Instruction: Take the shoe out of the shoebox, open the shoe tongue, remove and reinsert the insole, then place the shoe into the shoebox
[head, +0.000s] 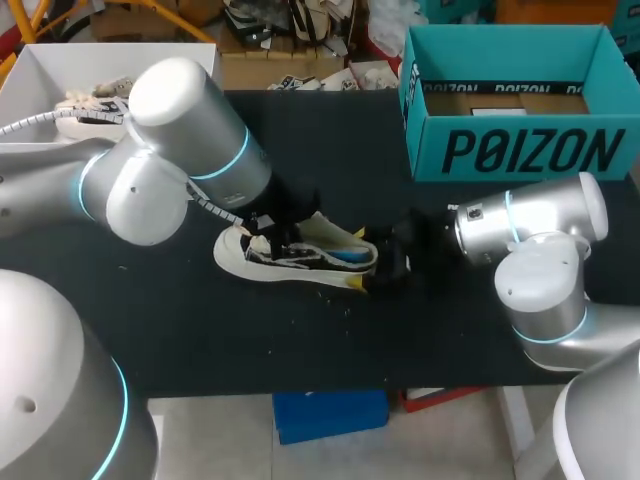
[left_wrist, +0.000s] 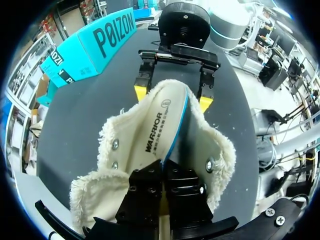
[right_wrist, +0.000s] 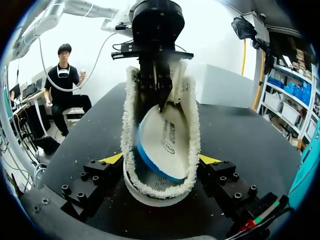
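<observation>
step: insole pull | left gripper pinched tight on insole | right gripper clamps shoe, mid-frame | draw slowly, hold shoe braced

Cream shoe, blue-edged insole

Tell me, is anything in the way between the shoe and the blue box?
Nothing visible: only bare table lies between the shoe and the open shoebox. The left gripper pinches the raised insole; the right gripper clamps the heel.
</observation>
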